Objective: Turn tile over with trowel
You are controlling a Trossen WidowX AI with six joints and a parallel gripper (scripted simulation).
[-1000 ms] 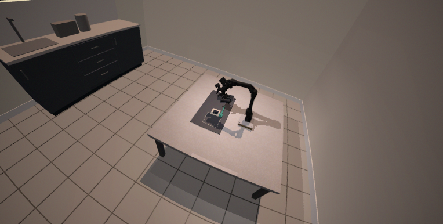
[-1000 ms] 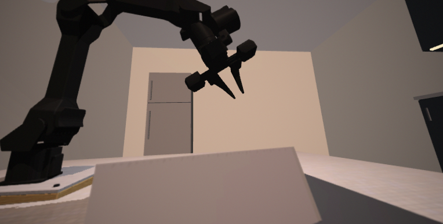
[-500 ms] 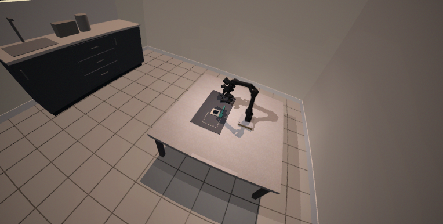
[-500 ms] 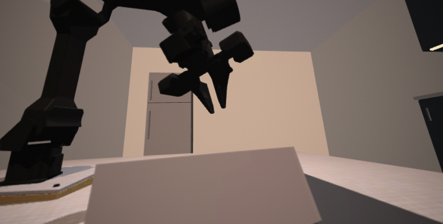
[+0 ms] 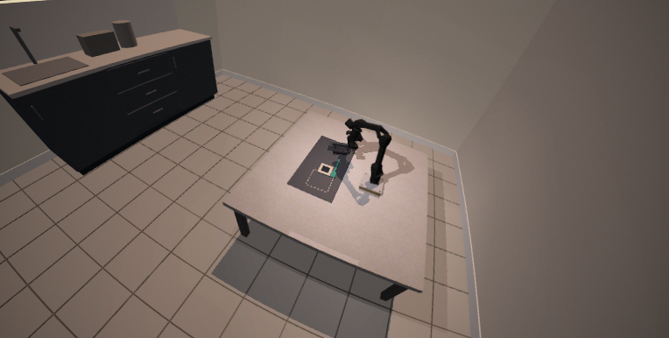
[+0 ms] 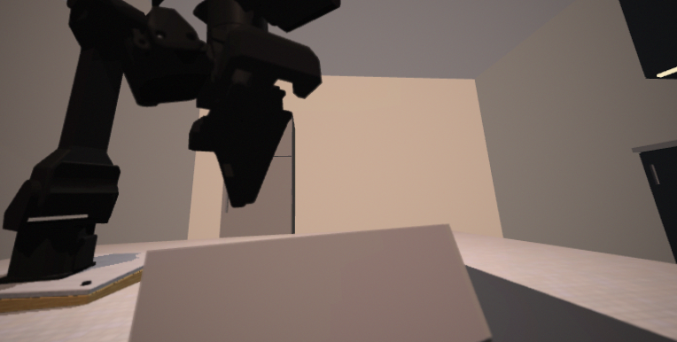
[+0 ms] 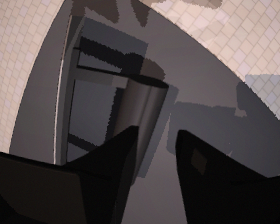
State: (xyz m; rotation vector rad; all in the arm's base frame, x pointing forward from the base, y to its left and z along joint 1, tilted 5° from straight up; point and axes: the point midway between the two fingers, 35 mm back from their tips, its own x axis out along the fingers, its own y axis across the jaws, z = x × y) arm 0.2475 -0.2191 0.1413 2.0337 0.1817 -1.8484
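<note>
The tile (image 5: 325,168) lies on the dark mat (image 5: 301,176) at the back edge of the dashed outline (image 5: 306,185); its upper face shows a pale border around a dark square. The teal trowel (image 5: 334,172) lies on the mat along the tile's right side, its handle towards the back. My gripper (image 5: 352,146) (image 6: 243,201) (image 7: 158,131) points down above the back right of the mat, beside a dark rack. Its fingers stand a little apart with nothing between them. The tile and trowel are outside the wrist view and hidden in the exterior view.
The dark rack (image 5: 341,149) (image 7: 64,100), with a thick cylinder (image 7: 145,102) along one side, stands on the back part of the mat, just ahead of the fingertips in the wrist view. A pale block (image 6: 307,287) fills the foreground of the exterior view. The arm's base plate (image 5: 370,189) stands right of the mat.
</note>
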